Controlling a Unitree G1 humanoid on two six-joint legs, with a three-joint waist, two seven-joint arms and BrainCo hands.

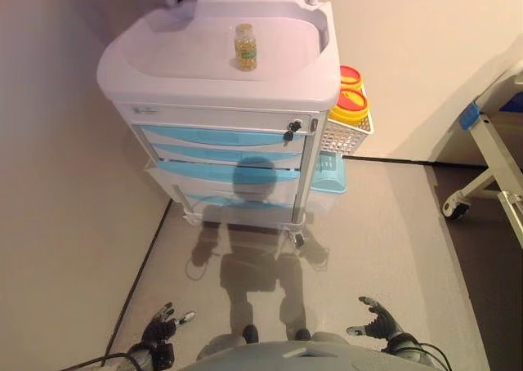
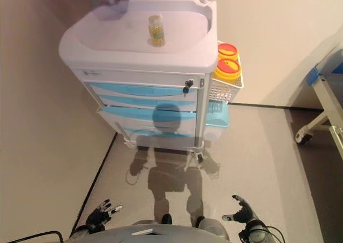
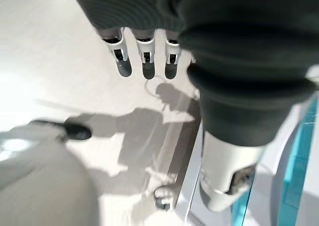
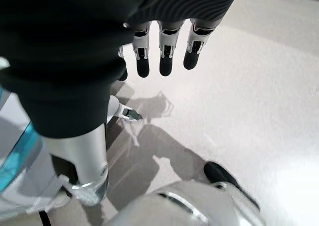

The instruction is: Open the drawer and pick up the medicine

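Here a white medical cart (image 1: pixel 163 69) with light-blue drawer fronts stands on castors against the beige wall, and the third drawer down in its stack is slightly open. A key (image 1: pixel 292 128) hangs in the lock at the right end of the grey strip above the top drawer. On the cart's recessed top tray sits a small clear medicine bottle (image 1: pixel 245 46), upright, filled with yellowish capsules, toward the front and well apart from both hands. A white wire basket (image 1: pixel 347 134) hooked to the cart's right side holds two yellow containers with red lids (image 1: pixel 350 99), and a pale blue bin (image 1: pixel 330 175) hangs below it. At the far right, part of a bed frame (image 1: pixel 490 158) with a castor stands on darker flooring.

The left hand (image 1: pixel 160 328) hangs low near the floor at the lower left, its fingers straight and spread, holding nothing. The right hand (image 1: pixel 374 320) hangs low at the lower right, fingers likewise relaxed and extended, with nothing in it. Both are far short of the cart.
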